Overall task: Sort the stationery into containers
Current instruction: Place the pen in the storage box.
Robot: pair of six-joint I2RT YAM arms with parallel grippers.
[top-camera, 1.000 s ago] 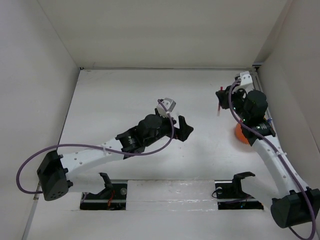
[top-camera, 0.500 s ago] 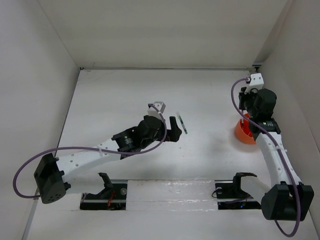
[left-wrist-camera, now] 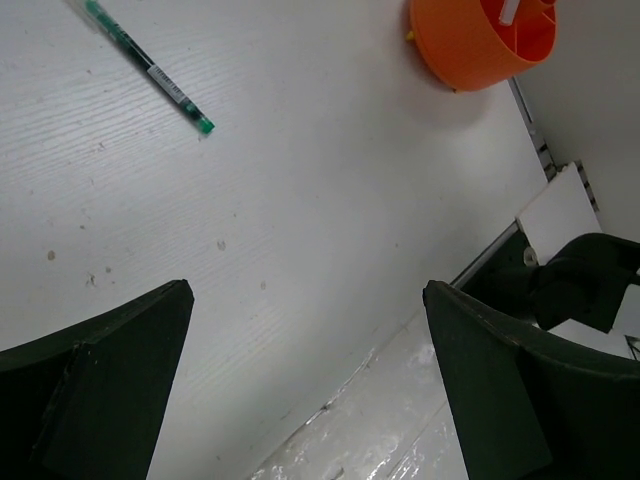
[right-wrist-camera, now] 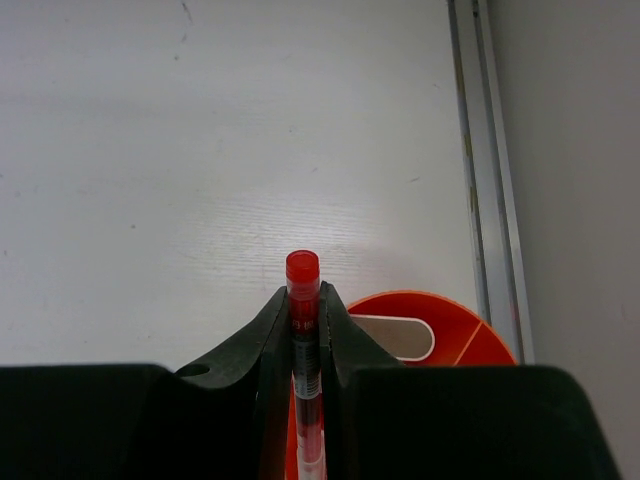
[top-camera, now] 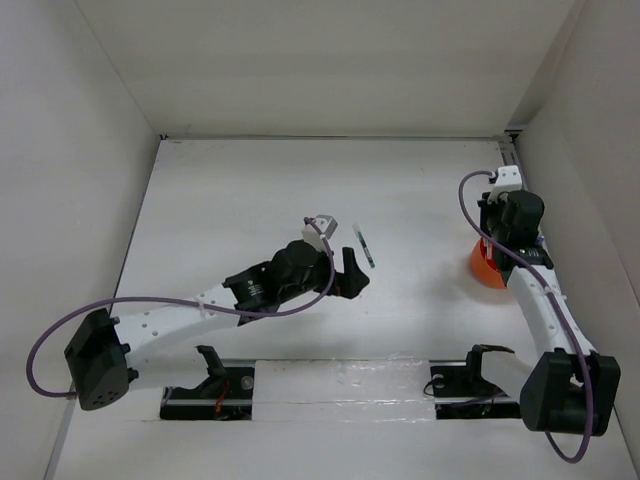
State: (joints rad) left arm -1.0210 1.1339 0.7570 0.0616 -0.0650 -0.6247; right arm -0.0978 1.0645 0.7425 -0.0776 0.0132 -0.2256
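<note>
pinching the light, stiff, likely slick red pen (right-wrist-camera: pixel 302 272) just below its cap, right end effector (right-wrist-camera: pixel 303 312) hovers over orange tub (right-wrist-camera: pixel 452 322) at worktop's (right-wrist-camera: pixel 200 150) right edge.

The light is bright and even and seems to come from above. The white worktop (top-camera: pixel 250 190) shows only soft, faint shadows. A strip (top-camera: pixel 350 372) at its near edge shines with glare. In the wrist views the dark jaws look blurry and flat, but the green pen (left-wrist-camera: pixel 150 68) and red pen (right-wrist-camera: pixel 304 310) look sharp.
</note>
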